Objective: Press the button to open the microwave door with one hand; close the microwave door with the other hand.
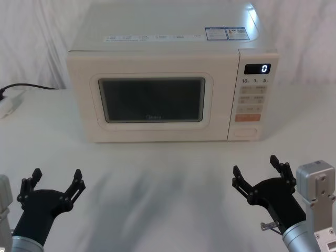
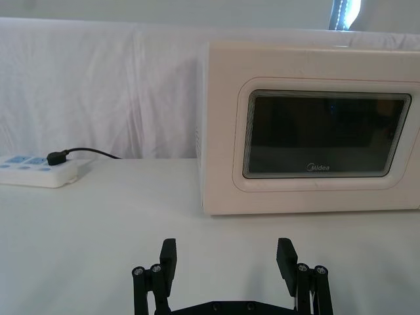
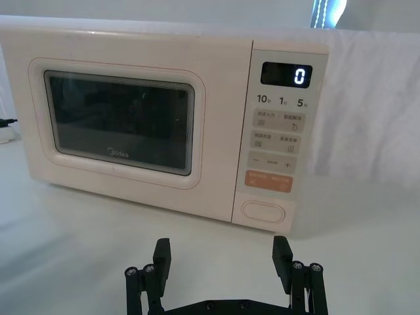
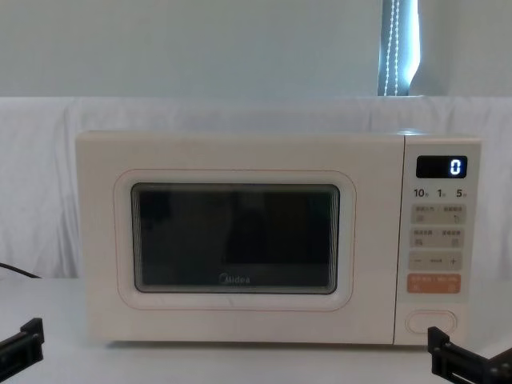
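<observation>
The microwave door (image 1: pixel 152 100) at the centre of the head view looks like smooth cream plastic with a soft sheen, and its dark window is glossy and reflective. The button (image 3: pixel 264 211) is the same smooth cream plastic. A white cloth (image 1: pixel 173 210), matt and faintly wrinkled, hangs behind the table. At the lower corners, the left gripper (image 1: pixel 55 182) and right gripper (image 1: pixel 257 169) look matt black, the right one mounted on a brushed grey metal wrist.

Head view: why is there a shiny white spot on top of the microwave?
In the head view, that is glare on the microwave top's right rear corner; the chest view shows a bright lit strip behind that side; the door window looks dark, with faint reflections.
</observation>
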